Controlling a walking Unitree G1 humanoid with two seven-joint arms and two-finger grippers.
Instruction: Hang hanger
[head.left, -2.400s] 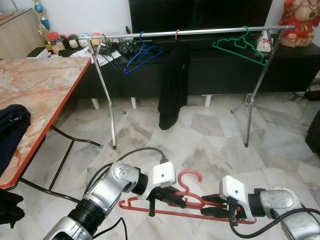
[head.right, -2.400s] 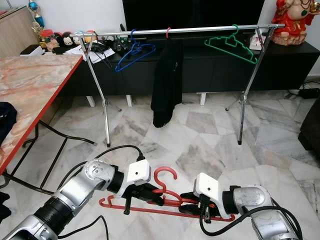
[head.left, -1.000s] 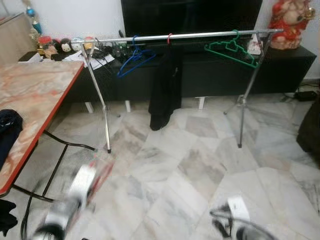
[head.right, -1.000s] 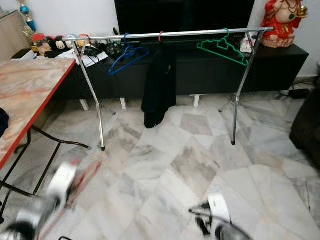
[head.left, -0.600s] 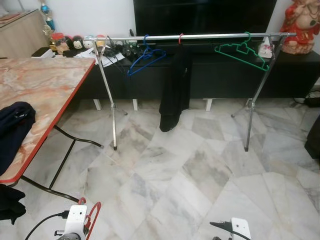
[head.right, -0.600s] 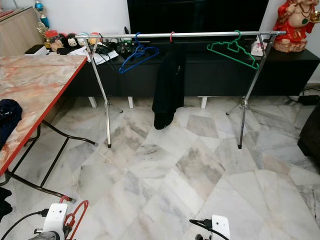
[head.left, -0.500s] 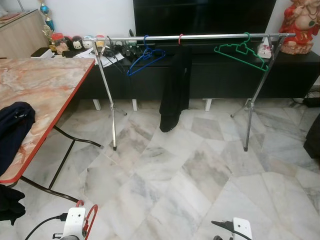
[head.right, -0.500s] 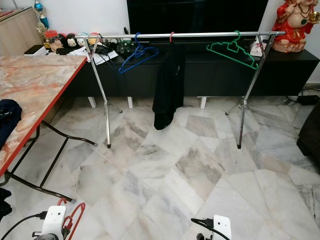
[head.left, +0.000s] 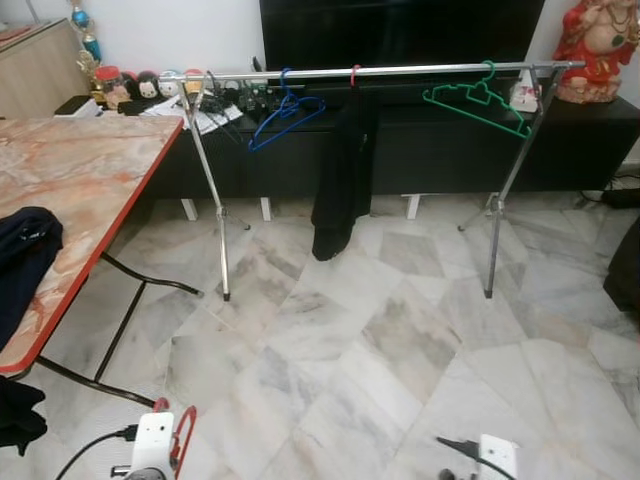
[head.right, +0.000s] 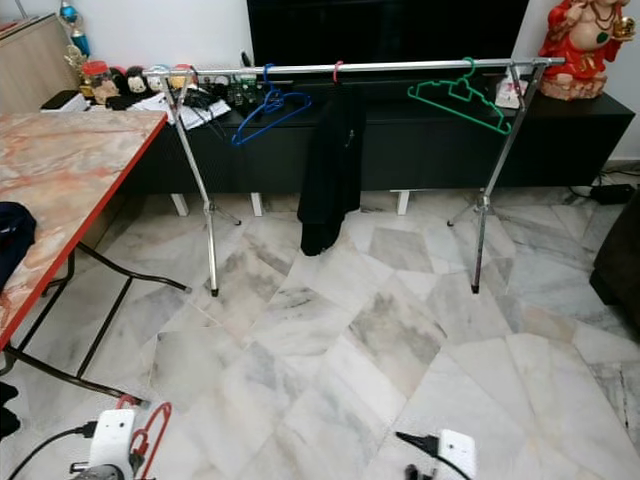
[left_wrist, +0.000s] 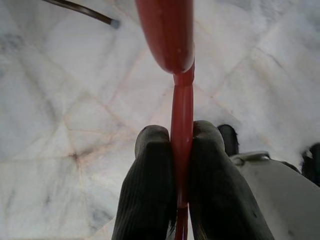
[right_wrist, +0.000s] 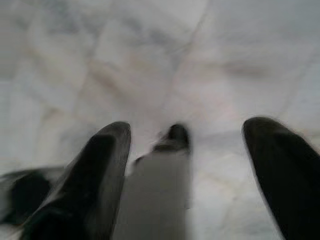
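Observation:
A red hanger (left_wrist: 181, 105) is pinched between the two black fingers of my left gripper (left_wrist: 181, 145), which is shut on it. Its red hook (head.left: 183, 434) shows beside my left wrist at the bottom left of the head views. My right gripper (right_wrist: 186, 145) is open over the marble floor with nothing between its fingers; its white wrist (head.left: 497, 456) sits at the bottom right. Ahead stands a chrome clothes rail (head.left: 400, 71) carrying a blue hanger (head.left: 285, 110), a black garment (head.left: 342, 175) on a red hook, and a green hanger (head.left: 478, 100).
A marble-topped table (head.left: 70, 190) with a red edge stands on the left, dark cloth (head.left: 25, 260) draped on it. Behind the rail is a black TV cabinet (head.left: 440, 150). Marble floor (head.left: 380, 350) lies between me and the rail.
Both arms dropped from in front of me to my sides. The left gripper kept the red hanger and the right one let go. The camera rose and shifted slightly.

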